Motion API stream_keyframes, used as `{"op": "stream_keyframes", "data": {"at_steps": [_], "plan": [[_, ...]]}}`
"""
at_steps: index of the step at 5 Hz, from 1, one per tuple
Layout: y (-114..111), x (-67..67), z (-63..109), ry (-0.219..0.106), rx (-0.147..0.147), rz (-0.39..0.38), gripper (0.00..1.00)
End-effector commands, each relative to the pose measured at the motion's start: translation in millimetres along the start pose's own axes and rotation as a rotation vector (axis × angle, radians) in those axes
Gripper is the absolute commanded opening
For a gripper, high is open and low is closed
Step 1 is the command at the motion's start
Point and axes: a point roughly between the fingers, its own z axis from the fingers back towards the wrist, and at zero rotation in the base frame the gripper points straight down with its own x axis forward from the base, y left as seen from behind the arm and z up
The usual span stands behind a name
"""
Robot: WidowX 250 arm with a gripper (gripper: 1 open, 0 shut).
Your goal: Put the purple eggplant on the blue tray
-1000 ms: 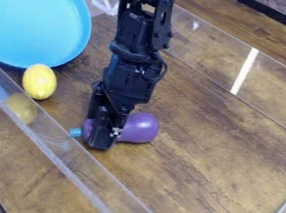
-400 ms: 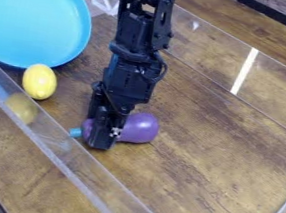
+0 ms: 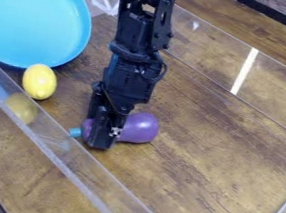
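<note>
The black arm (image 3: pixel 142 38) comes in from twelve o'clock at the top edge and reaches steeply down toward six o'clock. Its wrist is tilted a little toward seven o'clock. The gripper (image 3: pixel 99 132) stands low, close above the desk, and its jaws are closed on the purple eggplant (image 3: pixel 136 128).

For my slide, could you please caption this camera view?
Pincer shut on the purple eggplant on the wooden table, blue tray and yellow lemon nearby.
</note>
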Motion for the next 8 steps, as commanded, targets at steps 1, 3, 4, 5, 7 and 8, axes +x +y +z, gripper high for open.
{"op": "stream_keyframes", "data": {"at_steps": [1,3,4,5,7,8], "plan": [[4.3,-2.7,6.2,-0.01,0.018,0.008,0.0],[6.5,-2.9,7.2,-0.007,0.025,0.01,0.0],[7.4,-3.2,7.9,-0.005,0.029,0.011,0.0],[7.9,-3.8,8.8,-0.004,0.034,0.012,0.0],[9.5,-5.2,10.0,-0.001,0.041,0.016,0.0],[10.4,-5.9,10.5,-0.001,0.044,0.018,0.0]]}}
